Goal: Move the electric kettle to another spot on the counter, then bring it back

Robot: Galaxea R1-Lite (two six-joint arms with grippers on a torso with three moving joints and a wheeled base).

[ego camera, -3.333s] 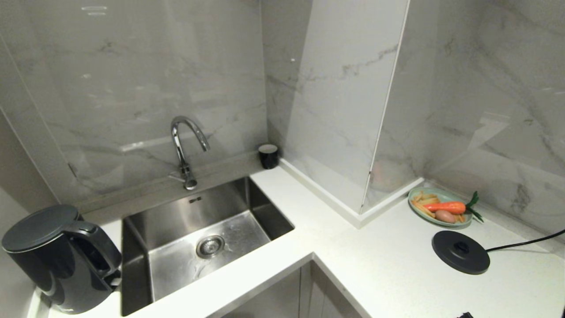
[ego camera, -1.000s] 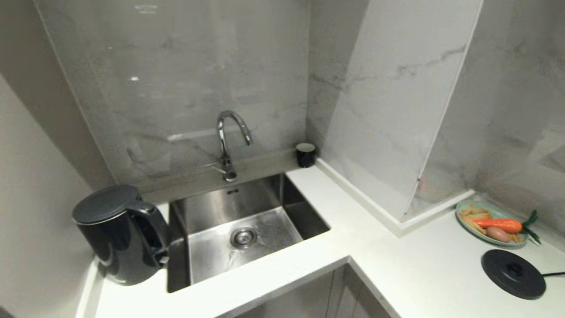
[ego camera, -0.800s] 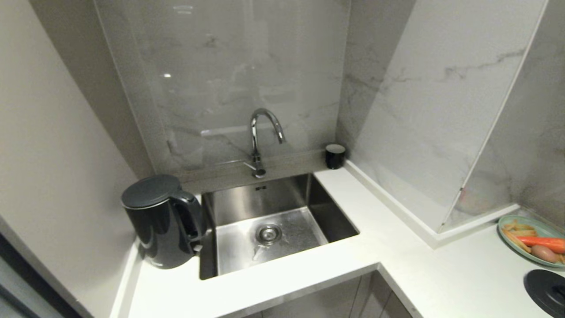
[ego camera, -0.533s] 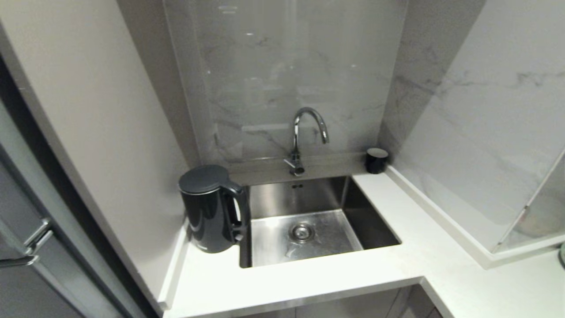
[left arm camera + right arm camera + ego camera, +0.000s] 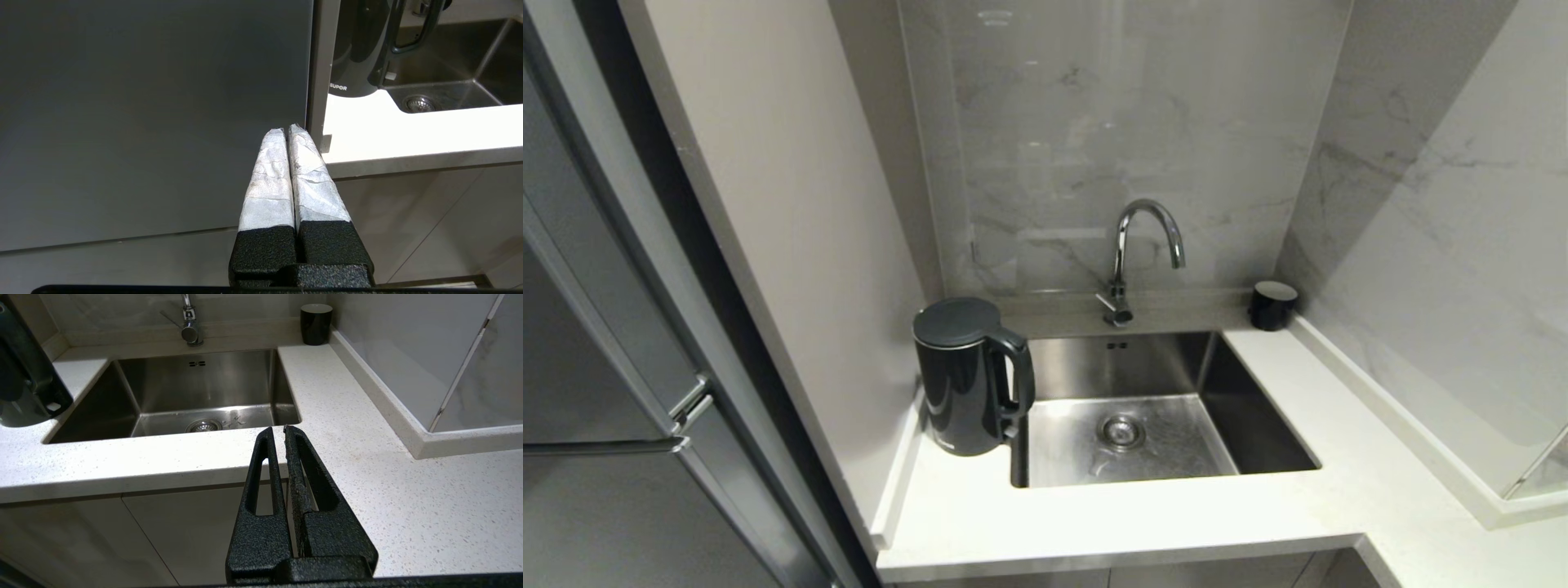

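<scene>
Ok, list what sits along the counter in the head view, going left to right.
electric kettle → sink → small black cup, all on or set into the counter.

A home kitchen corner is seen: a stainless steel sink with a curved chrome tap is set into a white speckled counter, backed by grey marble-look wall panels. An electric kettle is stood beside the sink, a small black cup in the corner, grey cabinet doors below
</scene>
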